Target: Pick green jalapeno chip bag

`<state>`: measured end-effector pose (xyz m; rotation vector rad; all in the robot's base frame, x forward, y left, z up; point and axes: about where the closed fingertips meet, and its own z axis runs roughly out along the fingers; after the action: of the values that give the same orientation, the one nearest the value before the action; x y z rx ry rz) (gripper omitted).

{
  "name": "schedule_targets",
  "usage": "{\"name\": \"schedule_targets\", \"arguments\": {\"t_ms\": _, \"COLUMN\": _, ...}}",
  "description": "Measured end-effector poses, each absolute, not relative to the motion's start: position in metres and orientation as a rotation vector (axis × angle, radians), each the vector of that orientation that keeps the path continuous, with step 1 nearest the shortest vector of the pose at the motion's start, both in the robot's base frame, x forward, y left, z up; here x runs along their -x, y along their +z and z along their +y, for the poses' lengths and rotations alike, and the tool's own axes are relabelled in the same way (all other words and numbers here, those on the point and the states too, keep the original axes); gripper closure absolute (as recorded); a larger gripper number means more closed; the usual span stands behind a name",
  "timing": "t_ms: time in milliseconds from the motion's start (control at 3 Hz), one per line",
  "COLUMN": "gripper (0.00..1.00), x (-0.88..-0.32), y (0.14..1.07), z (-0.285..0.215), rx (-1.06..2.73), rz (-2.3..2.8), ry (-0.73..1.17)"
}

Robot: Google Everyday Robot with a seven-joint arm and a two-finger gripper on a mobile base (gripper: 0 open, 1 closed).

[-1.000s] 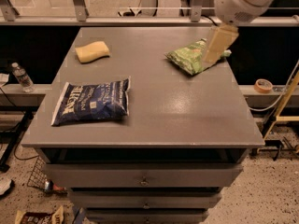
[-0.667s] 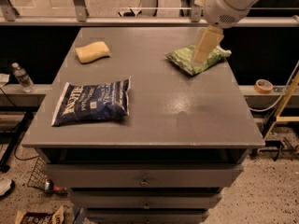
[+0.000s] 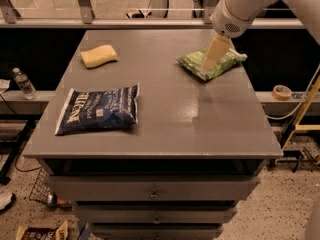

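Gripper [image 3: 209, 64]: it hangs over the far right of the worktop [image 3: 200, 119], its tip on or somewhere above the green bag. You cannot tell how the jaws stand, but they hold nothing.
Green jalapeno chip bag [image 3: 227, 62]: it lies flat near the far right corner, close to the edge.
Slip risk: a shallow pinch on crinkled film may let go as you lift.
Push risk: slanted pressure could slide the bag off the right edge.
Mix-up risk: low, since the blue bag [image 3: 97, 109] and the yellow sponge [image 3: 99, 55] lie well apart.
Writing: the blue bag has big white letters, which you cannot read. The green bag's print is illegible.
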<state>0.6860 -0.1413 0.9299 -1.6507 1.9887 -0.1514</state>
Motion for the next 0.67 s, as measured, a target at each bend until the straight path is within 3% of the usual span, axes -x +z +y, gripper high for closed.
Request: {"name": "schedule_targets", "arguments": {"t_ms": 667, "gripper": 0.0, "x": -0.705, "y": 0.889, "z": -0.148, "rx": 1.625, "rz": 2.104, "ry": -0.108}}
